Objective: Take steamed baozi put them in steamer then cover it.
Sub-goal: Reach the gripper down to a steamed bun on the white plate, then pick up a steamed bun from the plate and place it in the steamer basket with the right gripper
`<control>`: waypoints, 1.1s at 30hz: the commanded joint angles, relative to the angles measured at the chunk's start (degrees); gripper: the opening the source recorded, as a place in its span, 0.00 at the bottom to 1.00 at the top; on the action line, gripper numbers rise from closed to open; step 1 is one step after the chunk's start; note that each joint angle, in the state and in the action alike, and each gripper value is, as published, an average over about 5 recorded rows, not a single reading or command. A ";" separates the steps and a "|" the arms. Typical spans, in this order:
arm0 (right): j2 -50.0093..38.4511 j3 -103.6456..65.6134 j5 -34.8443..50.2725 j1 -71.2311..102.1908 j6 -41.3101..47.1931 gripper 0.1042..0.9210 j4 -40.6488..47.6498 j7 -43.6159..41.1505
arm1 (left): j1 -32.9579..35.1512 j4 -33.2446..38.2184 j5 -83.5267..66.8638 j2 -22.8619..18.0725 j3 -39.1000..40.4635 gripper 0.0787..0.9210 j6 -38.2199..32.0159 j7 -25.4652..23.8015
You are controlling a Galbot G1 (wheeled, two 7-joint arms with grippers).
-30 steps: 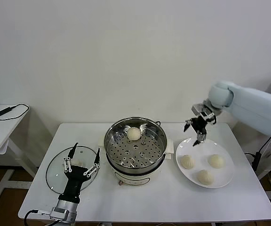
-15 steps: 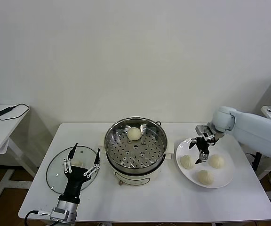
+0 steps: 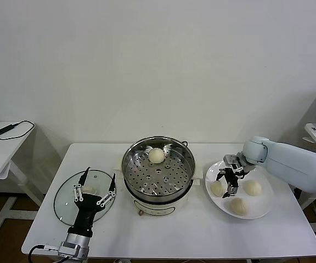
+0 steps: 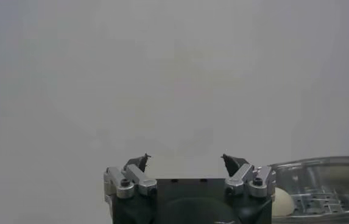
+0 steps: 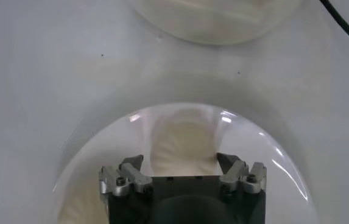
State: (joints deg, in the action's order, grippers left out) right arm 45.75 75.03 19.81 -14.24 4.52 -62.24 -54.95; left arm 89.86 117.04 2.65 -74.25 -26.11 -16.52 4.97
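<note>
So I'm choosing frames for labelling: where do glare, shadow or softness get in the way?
Head view: even light, bright reflections on the steamer wall, a faint sheen on the glass lid. Right wrist view: glare streaks on the plate rim, and the bun between the open jaws looks soft-edged. Left wrist view: mostly blank wall.

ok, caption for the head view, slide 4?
Right gripper open over a plated baozi; one bun already in the steamer.
</note>
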 commanded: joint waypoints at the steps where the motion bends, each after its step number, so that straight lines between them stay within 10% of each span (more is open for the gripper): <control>1: 0.25 -0.29 0.01 1.09 0.24 0.87 0.21 0.92 | -0.05 0.02 -0.09 0.01 -0.11 0.88 0.01 0.01; 21: -4.76 4.20 2.11 -17.25 -0.13 0.70 -5.25 -7.17 | -0.49 1.03 -0.12 0.29 0.97 0.88 0.27 0.07; 33: 10.20 11.52 13.29 -38.06 5.44 0.70 -11.85 -14.69 | -0.72 0.77 -0.02 0.69 0.90 0.88 0.20 0.18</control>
State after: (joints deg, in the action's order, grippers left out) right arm 49.39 83.40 27.71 -41.08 7.59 -70.91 -65.38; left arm 89.13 117.94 2.59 -73.57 -25.22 -16.31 5.14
